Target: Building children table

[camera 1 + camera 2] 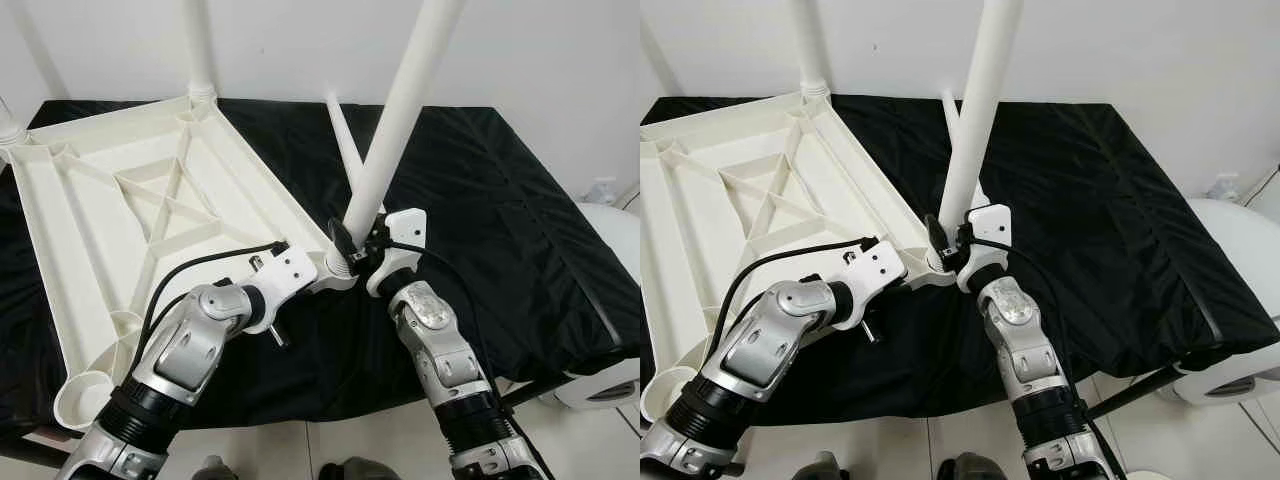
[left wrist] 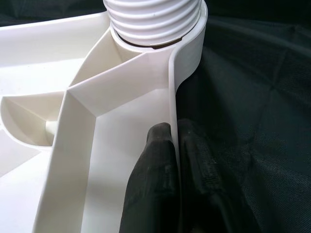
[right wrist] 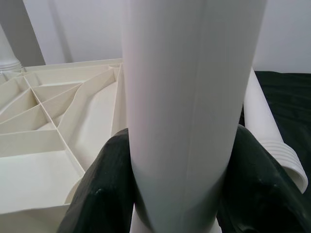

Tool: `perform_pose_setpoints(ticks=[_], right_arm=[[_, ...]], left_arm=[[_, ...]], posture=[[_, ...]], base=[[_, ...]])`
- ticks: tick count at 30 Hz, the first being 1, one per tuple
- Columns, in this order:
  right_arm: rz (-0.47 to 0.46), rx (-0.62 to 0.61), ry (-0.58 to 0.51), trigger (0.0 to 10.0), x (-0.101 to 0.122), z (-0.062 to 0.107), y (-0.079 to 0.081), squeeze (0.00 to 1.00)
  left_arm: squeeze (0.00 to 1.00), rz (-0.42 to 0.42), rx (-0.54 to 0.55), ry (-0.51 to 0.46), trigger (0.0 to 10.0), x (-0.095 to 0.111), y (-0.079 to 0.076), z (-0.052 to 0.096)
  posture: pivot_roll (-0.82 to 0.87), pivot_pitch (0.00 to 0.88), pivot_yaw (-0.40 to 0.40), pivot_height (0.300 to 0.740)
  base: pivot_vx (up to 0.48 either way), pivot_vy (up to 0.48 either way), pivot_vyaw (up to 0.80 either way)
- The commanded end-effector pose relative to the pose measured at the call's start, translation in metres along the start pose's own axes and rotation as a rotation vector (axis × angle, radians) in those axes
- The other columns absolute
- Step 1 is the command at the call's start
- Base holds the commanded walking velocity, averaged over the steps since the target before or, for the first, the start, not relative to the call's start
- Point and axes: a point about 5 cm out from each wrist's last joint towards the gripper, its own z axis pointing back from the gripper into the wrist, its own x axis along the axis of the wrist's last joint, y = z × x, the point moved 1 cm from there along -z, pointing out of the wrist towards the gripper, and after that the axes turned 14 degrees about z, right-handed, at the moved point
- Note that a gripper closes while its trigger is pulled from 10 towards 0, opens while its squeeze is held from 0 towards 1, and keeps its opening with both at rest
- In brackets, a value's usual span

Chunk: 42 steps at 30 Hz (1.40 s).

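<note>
- Upturned white plastic tabletop, ribbed on its underside, lay across the left half of the head view on a black cloth.
- A long white plastic leg stood tilted in the corner socket at the frame's centre, its threads showing at the socket.
- The right gripper was clenched around that leg just above the socket.
- The left gripper pinched the tabletop's thin rim beside the same corner.
- Judged: bring the leg upright before turning, or the thread may cross.
- A spare white leg lay behind; another leg stood at the upper-left corner.
</note>
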Motion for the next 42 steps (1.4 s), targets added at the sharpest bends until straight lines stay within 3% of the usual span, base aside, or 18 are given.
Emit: perform_pose_setpoints(ticks=[1, 15, 23, 32, 38, 39, 42], right_arm=[[0.058, -0.019, 0.246, 10.0, -0.054, 0.022, -0.016, 0.0], [0.085, 0.12, 0.194, 10.0, -0.055, 0.03, -0.01, 0.0], [0.083, 0.177, 0.157, 10.0, -0.055, 0.03, -0.024, 0.0], [0.03, 0.326, 0.135, 10.0, -0.049, 0.027, -0.037, 0.0], [0.013, 0.346, 0.144, 10.0, -0.047, 0.025, -0.044, 0.0], [-0.008, 0.337, 0.155, 10.0, -0.043, 0.019, -0.054, 0.0], [-0.015, 0.325, 0.161, 10.0, -0.041, 0.013, -0.06, 0.0]], left_arm=[[0.0, 0.001, 0.08, -0.019, 10.0, -0.002, 0.008, 0.009], [0.0, 0.002, 0.082, -0.021, 10.0, -0.002, 0.008, 0.01], [0.0, -0.001, 0.079, -0.026, 10.0, 0.0, 0.007, 0.011], [0.0, 0.001, 0.082, -0.023, 10.0, 0.0, 0.007, 0.012], [0.0, 0.002, 0.084, -0.022, 10.0, -0.001, 0.008, 0.012], [0.0, 0.002, 0.086, -0.022, 10.0, -0.001, 0.008, 0.013], [0.0, 0.002, 0.087, -0.022, 10.0, -0.001, 0.008, 0.013]], posture=[[0.05, 0.053, -0.065, 0.74], [0.06, 0.049, -0.072, 0.74], [0.06, 0.045, -0.069, 0.74], [0.07, 0.053, -0.072, 0.74], [0.07, 0.054, -0.071, 0.74], [0.07, 0.053, -0.07, 0.74], [0.07, 0.054, -0.068, 0.74]], base=[[0.0, 0.0, 0.0], [0.0, 0.0, 0.0], [0.0, 0.0, 0.0], [0.0, 0.0, 0.0], [0.0, 0.0, 0.0], [0.0, 0.0, 0.0], [0.0, 0.0, 0.0]])
